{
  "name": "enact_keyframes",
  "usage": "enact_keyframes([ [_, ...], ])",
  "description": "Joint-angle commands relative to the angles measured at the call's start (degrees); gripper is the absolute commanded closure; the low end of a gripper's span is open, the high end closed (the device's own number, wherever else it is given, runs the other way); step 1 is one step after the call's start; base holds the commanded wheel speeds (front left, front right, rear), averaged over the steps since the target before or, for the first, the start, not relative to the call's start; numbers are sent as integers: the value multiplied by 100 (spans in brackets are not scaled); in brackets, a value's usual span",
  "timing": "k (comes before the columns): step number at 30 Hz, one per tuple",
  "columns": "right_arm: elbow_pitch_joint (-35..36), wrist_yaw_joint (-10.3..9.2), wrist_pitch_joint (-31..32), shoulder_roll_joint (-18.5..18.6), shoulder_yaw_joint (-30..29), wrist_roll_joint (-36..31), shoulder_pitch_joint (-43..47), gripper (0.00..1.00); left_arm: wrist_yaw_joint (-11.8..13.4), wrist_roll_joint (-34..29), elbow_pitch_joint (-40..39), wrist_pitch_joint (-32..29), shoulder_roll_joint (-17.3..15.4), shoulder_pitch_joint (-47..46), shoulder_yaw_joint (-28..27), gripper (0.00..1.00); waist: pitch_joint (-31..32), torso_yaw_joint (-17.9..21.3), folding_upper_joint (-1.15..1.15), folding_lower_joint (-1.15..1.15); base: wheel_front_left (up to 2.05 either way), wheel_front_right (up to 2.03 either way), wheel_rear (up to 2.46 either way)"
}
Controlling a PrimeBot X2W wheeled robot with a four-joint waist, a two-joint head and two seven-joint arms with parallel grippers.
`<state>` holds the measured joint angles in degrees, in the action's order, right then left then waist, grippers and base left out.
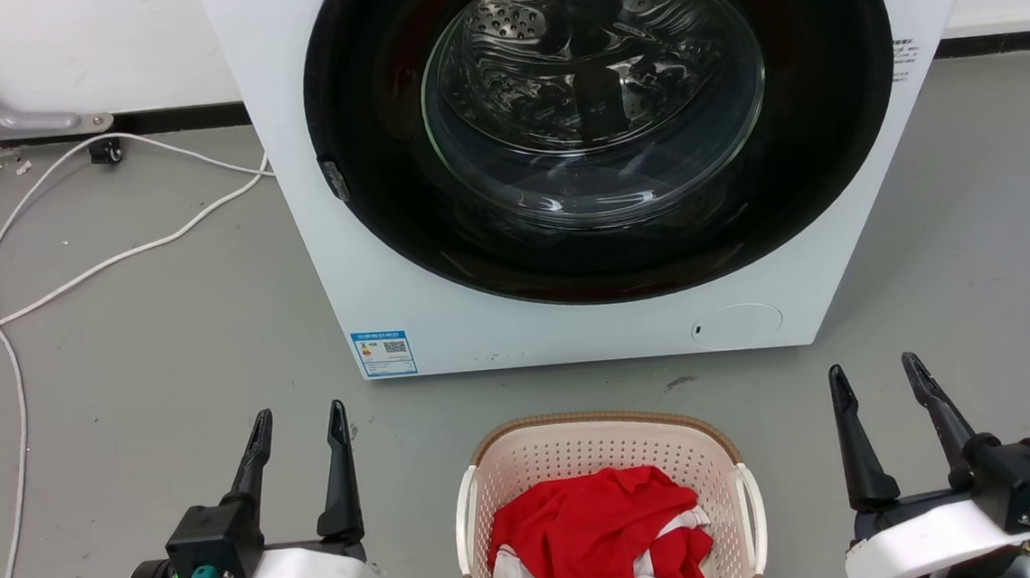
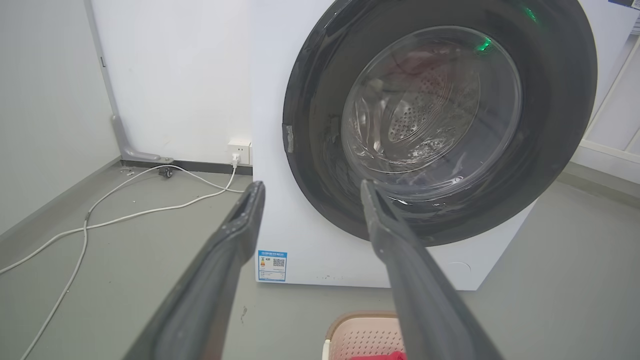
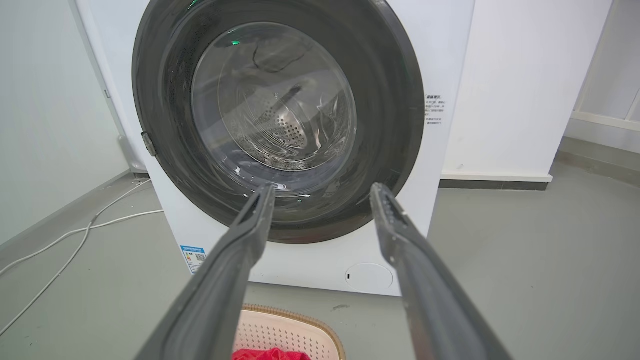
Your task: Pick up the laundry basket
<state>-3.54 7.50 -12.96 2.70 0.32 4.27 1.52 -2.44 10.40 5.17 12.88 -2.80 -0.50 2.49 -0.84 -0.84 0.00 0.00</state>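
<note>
The washing machine [image 1: 562, 186] takes up most of what I see from the head camera, its round glass door facing me across grey floor [image 1: 121, 353]. The laundry basket [image 1: 598, 420] sits on that floor just in front of the machine but not touching it, centred low in my view, with its near end cut off by the frame. That means I cannot call its long axis. A red and white garment [image 1: 599, 519] is heaped inside.

My left gripper [image 1: 299, 413] and right gripper [image 1: 874, 365] flank the basket, both with fingers spread and nothing between them, pointing toward the machine.

What matters for the lift is that the basket lies inboard of each gripper and back toward me from the fingertips. The white left handle [image 1: 466, 519] faces my left arm and the right handle [image 1: 753, 503] faces my right. I judge the right gripper slightly nearer, so each arm needs to swing inward.
</note>
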Motion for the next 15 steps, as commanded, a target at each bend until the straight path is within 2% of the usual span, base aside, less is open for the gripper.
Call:
enact_keyframes([
  [1,72,-2,-35,28,7,-107,64,0,32,-118,-51,54,-17,37,-11,0,1,3,0,0,0,0,0],
  [15,111,-2,-195,29,-17,-592,104,0,70,-639,-84,202,-15,86,-22,0,-18,7,0,0,0,0,0],
])
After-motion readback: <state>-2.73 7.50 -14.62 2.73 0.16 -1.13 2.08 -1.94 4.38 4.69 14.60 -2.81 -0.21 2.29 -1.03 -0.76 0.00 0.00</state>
